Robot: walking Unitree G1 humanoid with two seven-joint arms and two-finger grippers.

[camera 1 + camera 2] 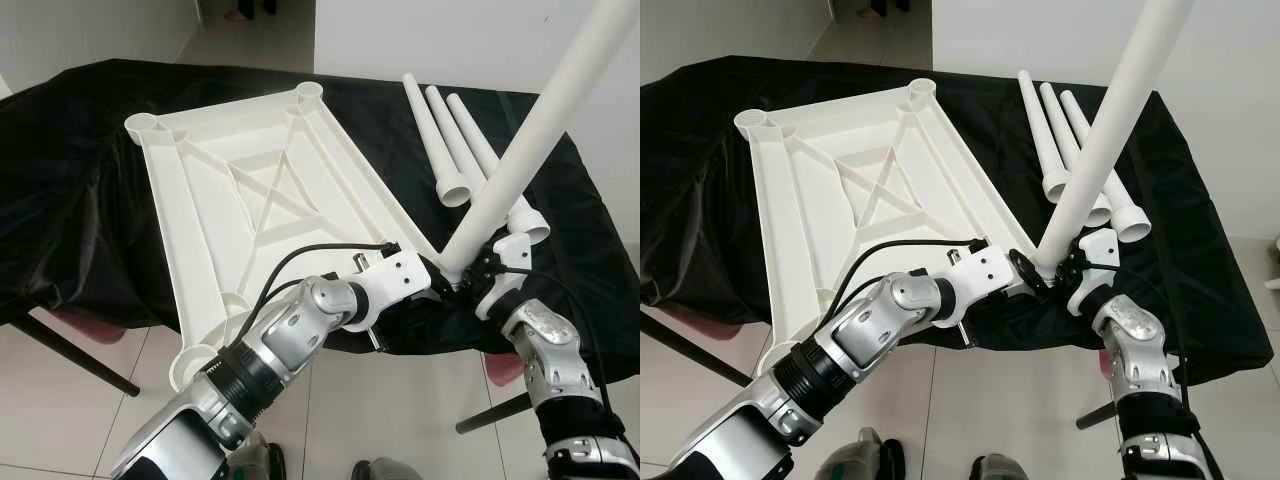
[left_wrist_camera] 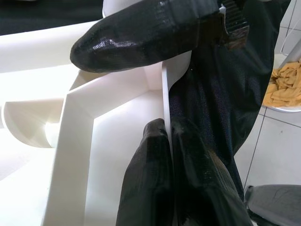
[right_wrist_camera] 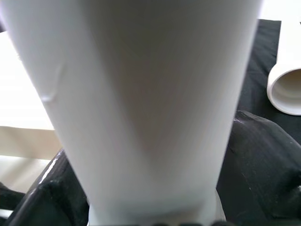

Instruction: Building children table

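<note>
The left end effector [image 1: 432, 275] pinches the ribbed white plastic tabletop [image 1: 250, 190] by its thin rim. The right end effector [image 1: 478, 272] clasps a smooth round leg [image 1: 540, 135], tilted at the corner socket. Three more legs [image 1: 455, 150] lie on the black-draped surface [image 1: 70, 170].

A: From where do the two eye views look?

B: From the head, forward and down onto the upturned tabletop [image 1: 250, 190] on its black cloth [image 1: 70, 180]; both share this scene, slightly offset.

A: And the wrist views?

B: The left wrist view looks along the left gripper [image 2: 164, 136], very close to the tabletop's rim. The right wrist view faces the white leg [image 3: 141, 103] at close range.
</note>
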